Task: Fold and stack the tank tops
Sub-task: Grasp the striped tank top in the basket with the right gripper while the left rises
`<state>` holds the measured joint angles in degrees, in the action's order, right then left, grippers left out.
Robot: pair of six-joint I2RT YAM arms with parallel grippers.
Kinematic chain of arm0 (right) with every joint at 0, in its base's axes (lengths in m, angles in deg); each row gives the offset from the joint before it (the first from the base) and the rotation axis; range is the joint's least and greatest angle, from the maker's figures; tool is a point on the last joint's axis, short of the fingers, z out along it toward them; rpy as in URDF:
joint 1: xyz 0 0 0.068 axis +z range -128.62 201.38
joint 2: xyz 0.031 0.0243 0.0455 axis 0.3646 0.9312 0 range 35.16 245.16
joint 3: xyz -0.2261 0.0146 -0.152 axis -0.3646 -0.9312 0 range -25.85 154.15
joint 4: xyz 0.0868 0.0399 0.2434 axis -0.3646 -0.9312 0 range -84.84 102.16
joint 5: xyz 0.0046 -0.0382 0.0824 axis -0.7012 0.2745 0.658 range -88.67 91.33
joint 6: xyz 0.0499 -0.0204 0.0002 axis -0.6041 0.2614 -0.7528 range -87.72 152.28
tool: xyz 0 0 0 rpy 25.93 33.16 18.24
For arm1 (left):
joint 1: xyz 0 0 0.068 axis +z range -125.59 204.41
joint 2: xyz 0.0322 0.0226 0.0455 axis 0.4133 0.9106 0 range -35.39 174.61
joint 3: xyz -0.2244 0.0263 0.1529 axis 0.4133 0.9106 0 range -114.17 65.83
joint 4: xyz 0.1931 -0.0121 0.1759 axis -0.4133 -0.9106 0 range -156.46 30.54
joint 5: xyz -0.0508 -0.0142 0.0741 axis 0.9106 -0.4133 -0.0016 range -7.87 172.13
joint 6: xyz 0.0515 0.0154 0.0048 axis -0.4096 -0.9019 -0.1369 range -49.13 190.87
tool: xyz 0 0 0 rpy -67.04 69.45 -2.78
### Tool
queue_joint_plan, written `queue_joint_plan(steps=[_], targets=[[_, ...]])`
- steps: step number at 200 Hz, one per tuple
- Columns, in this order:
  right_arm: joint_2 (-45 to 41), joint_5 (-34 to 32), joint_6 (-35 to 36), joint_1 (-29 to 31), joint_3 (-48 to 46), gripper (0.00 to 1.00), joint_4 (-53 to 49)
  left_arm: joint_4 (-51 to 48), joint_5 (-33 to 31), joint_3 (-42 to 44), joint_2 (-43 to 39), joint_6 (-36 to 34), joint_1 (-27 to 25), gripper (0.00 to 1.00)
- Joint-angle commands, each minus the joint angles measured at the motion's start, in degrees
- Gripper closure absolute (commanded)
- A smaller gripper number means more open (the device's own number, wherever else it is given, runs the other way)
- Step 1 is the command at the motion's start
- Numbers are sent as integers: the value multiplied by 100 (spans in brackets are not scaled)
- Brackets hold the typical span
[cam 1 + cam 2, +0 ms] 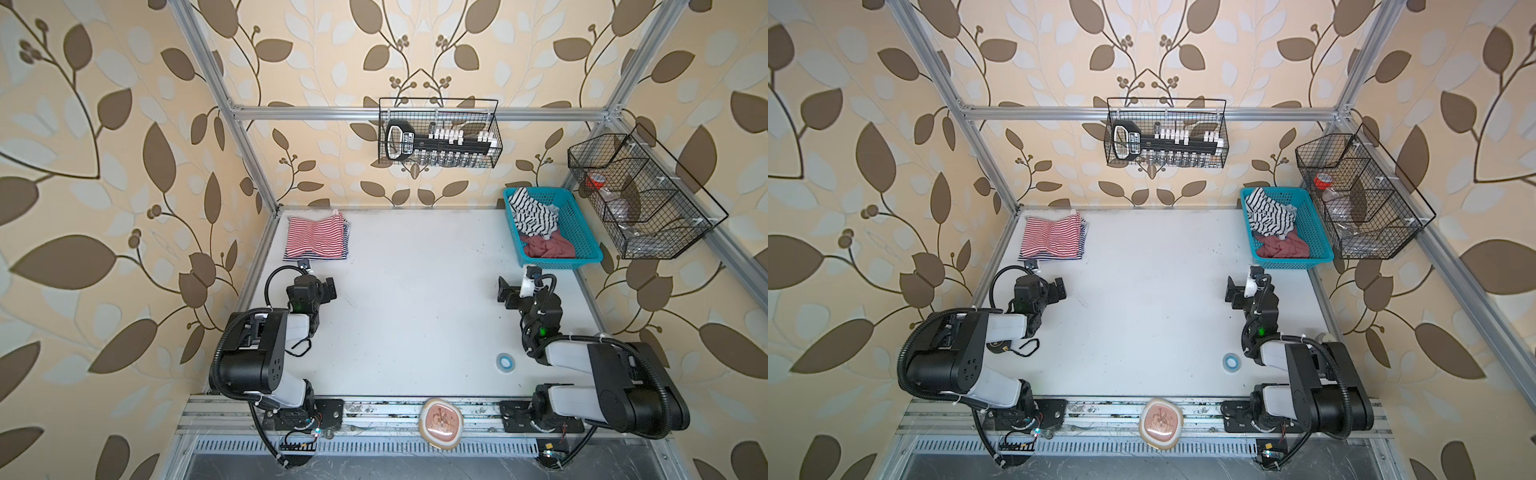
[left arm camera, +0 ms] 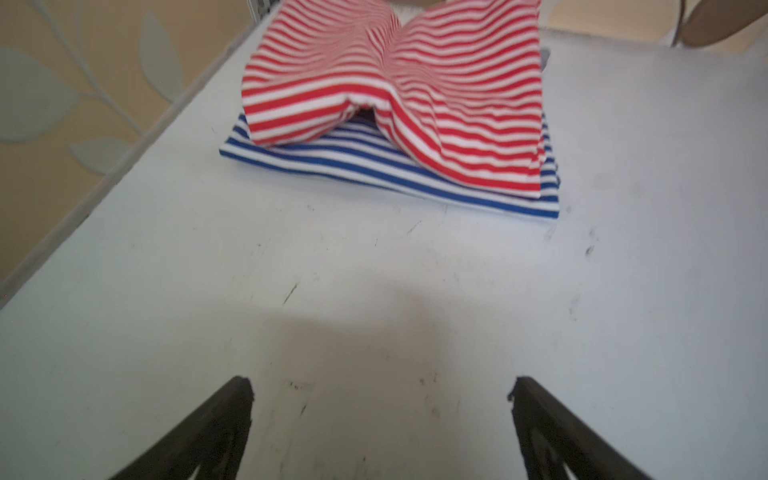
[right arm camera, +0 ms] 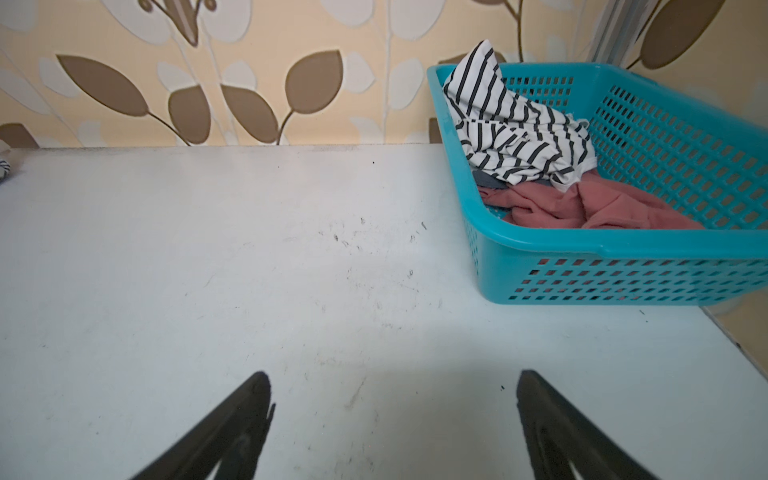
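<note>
Tank top (image 2: 415,83), red-and-white striped, rumpled atop blue-striped top (image 2: 332,164); left end effector (image 2: 381,382), right end effector (image 3: 394,374) both apart, empty.

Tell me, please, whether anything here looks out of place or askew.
The red-striped top bulges at its middle, with one edge gaping, instead of lying flat on the blue-striped top beneath it.

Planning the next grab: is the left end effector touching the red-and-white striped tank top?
Apart. The left wrist view shows bare table between the open left end effector and the red-and-white striped tank top.
</note>
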<state>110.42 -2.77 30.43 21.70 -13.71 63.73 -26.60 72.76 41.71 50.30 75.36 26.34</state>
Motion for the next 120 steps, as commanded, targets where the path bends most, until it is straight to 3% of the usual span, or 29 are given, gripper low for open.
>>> queue_joint_plan(steps=[1, 20, 65, 99, 120], targets=[[-447, -11, 160, 30, 590, 9, -1082, -1420, -65, -1005, -506, -59, 2, 3], [-738, 30, 136, 49, 1058, 9, -2001, -2059, 324, -1505, -582, 164, -42, 5], [-1064, 25, 86, -58, 2861, 8, -4624, -2487, 2222, -2357, -734, 1105, -194, 7], [-373, 197, 1, -384, 4584, 8, -6261, -2822, 3243, -3068, -705, 1580, -491, 8], [292, 182, -45, -526, 5550, 10, -7000, -2970, 3438, -3298, -736, 1641, -772, 8]])
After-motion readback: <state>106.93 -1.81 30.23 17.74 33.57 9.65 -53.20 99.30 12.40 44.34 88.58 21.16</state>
